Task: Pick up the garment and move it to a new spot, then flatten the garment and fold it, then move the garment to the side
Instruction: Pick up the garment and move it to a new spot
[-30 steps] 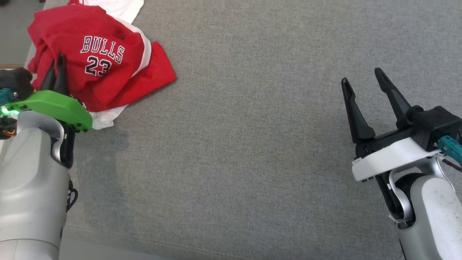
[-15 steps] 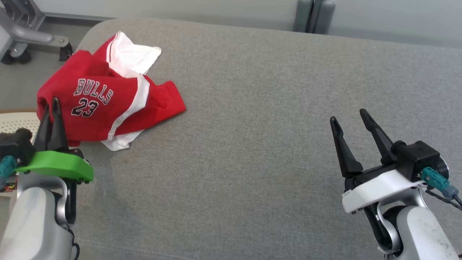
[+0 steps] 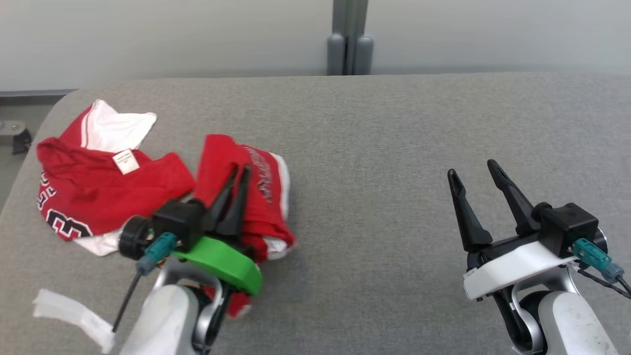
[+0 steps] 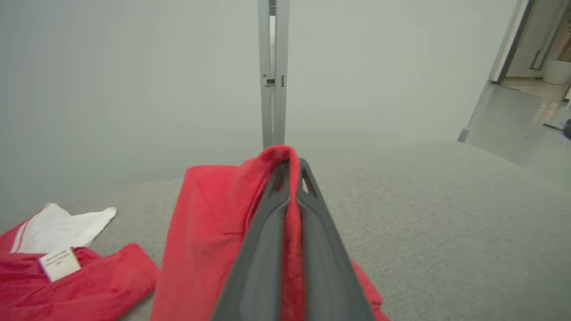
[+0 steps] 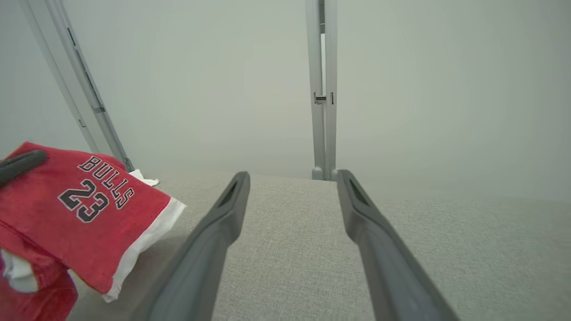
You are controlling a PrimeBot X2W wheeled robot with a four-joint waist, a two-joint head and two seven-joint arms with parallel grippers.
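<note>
Close to the front edge of the grey bench [image 3: 374, 276], at its left end, a white strip [image 3: 74, 313] hangs from the left arm's cable. Just behind it the left gripper [image 3: 239, 171] has its jaws closed on a thin fold of a red garment [image 3: 98, 192]. The right gripper [image 3: 472, 168] hangs over the right part of the bench with its jaws apart and nothing between them.

The pinch takes only a narrow ridge of cloth, so I think the fold could slip out if the arm pulls fast. The loose part hangs under the left wrist and could catch there. A second red and white garment lies crumpled near the far left corner and could slide over the left edge.

One garment hangs from the left gripper, the other lies at the left of the bench. The lying garment's white end points to the far left corner and its label [image 3: 124, 161] faces up.
</note>
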